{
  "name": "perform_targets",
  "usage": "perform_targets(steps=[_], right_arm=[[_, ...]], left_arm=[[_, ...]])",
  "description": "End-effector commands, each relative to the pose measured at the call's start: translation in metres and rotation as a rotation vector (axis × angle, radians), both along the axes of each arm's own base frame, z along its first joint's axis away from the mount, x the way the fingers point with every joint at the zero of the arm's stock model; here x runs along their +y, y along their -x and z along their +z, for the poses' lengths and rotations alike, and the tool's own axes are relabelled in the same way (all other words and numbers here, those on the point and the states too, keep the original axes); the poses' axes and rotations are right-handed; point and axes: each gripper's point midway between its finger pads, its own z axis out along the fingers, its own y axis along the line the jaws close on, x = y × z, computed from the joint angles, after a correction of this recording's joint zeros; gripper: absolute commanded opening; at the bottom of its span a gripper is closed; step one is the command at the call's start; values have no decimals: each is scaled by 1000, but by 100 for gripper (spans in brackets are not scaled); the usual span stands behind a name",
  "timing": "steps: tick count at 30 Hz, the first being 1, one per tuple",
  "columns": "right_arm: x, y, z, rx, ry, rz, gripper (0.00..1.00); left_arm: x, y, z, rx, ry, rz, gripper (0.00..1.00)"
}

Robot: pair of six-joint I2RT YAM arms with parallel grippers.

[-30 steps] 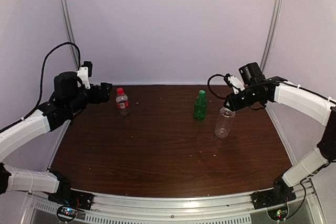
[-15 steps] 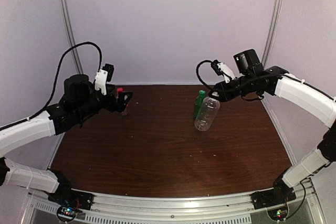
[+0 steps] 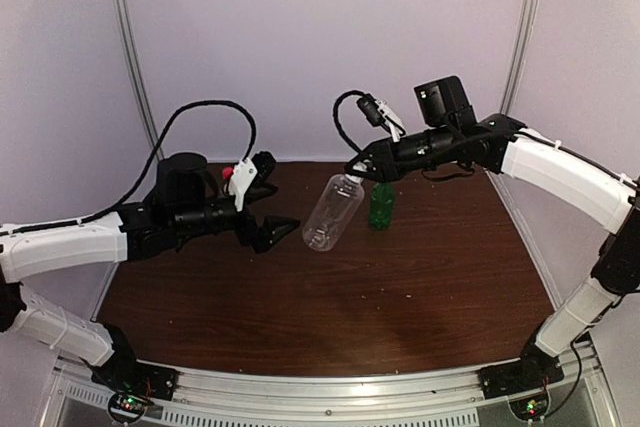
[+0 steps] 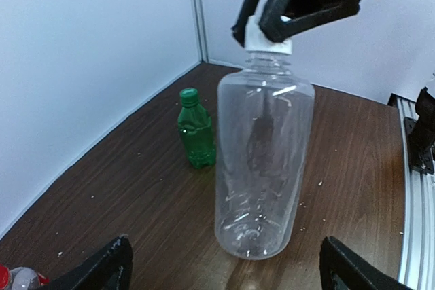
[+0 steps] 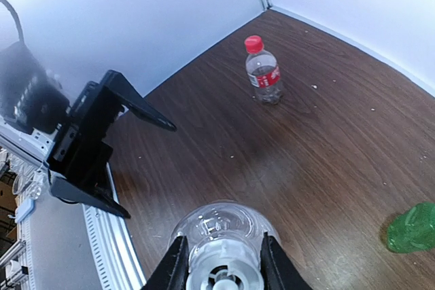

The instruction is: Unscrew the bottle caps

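My right gripper (image 3: 352, 173) is shut on the white cap (image 4: 267, 40) of the clear unlabelled bottle (image 3: 333, 212) and holds it tilted in the air above the table. In the right wrist view the fingers (image 5: 175, 266) flank the cap (image 5: 224, 278). My left gripper (image 3: 275, 210) is open and empty, its jaws spread wide just left of the bottle's base (image 4: 262, 236), not touching it. The green bottle (image 3: 381, 205) with its green cap (image 4: 189, 94) stands behind. The red-label bottle (image 5: 264, 73) with its red cap (image 5: 253, 43) stands at the far left, mostly hidden behind my left arm in the top view.
The brown wooden table (image 3: 400, 287) is enclosed by white walls on three sides. A metal rail (image 3: 330, 392) runs along the near edge. My left arm's black cable (image 3: 200, 107) loops above it.
My right gripper carried the clear bottle up and left, from the right side to mid-table. My left arm swung right, away from the red-label bottle, toward the clear bottle's base.
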Motion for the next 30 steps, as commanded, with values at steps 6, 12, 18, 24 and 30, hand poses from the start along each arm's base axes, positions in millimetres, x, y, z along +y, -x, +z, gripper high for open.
perform_targets(steps=[6,12,18,24,30], right_arm=[[36,24,35,28,-166,145,0],[41,29,41,38,-190,178,0],[42,30,42,38,-196,183,0],[43,28,39,37,-195,184,0],[42,24,38,26,-200,159,7]], left_arm=[[-46,11,20,-82,27,-194,97],[-61,8,12,-47,12,-239,94],[-68,9,7,-28,12,-269,85],[-70,9,2,-2,7,-274,71],[-69,4,-1,14,25,-237,55]])
